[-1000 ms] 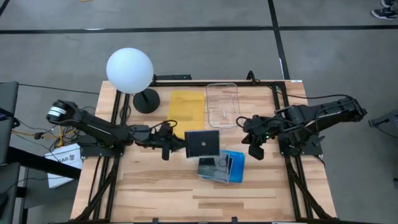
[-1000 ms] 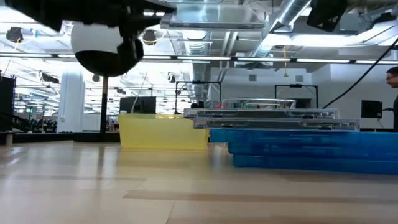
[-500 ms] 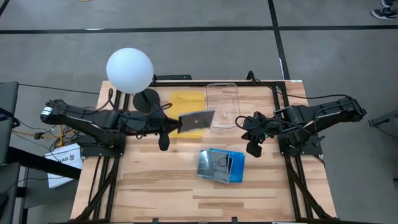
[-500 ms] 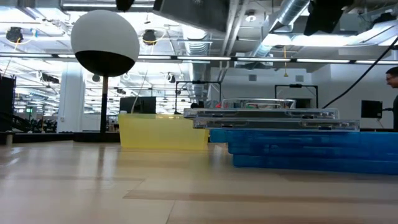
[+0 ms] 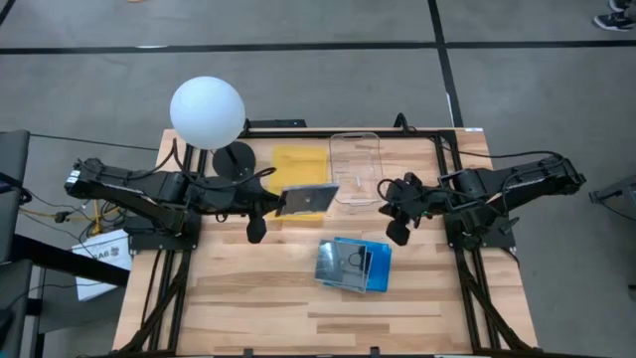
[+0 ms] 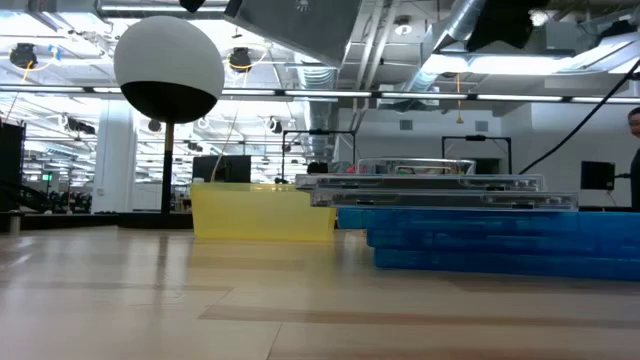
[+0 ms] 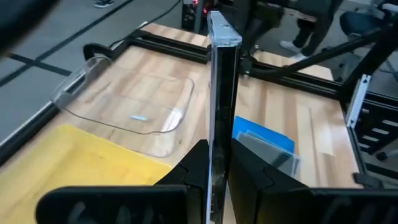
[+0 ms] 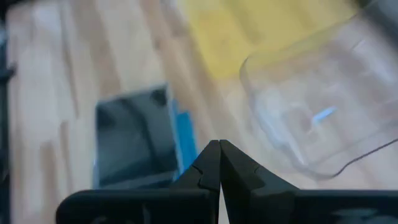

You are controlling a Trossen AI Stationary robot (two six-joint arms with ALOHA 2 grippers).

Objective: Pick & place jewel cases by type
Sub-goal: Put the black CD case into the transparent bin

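1. High view: left gripper is clamped on the edge of one grey jewel case, carried in the air above the near edge of the yellow tray, toward the table's far edge.
2. Held case, attitude: tilted, one flat face turned partly upward; its broad side runs roughly along the table's far edge.
3. Deciding relation: the yellow tray lies directly beyond and beneath the held case; the clear container sits just beside the tray, toward the table's right edge. Judged from this, the tray is the likelier drop place for this type.
4. Remaining jewel cases: a low pile near the table's middle, grey ones atop blue, nearer the front edge than either receptacle.
5. Right gripper: fingers pressed together on nothing, poised between the clear container and the pile. It is the nearer arm to the pile.
6. Left wrist view: shows the held case edge-on between the fingers, a detail the overhead hides.
7. Low view: shows the pile's layering, blue cases lowest; the held case appears only as a dark slab at the top edge, probably its underside.
8. White globe lamp: far left corner, clear of the work.
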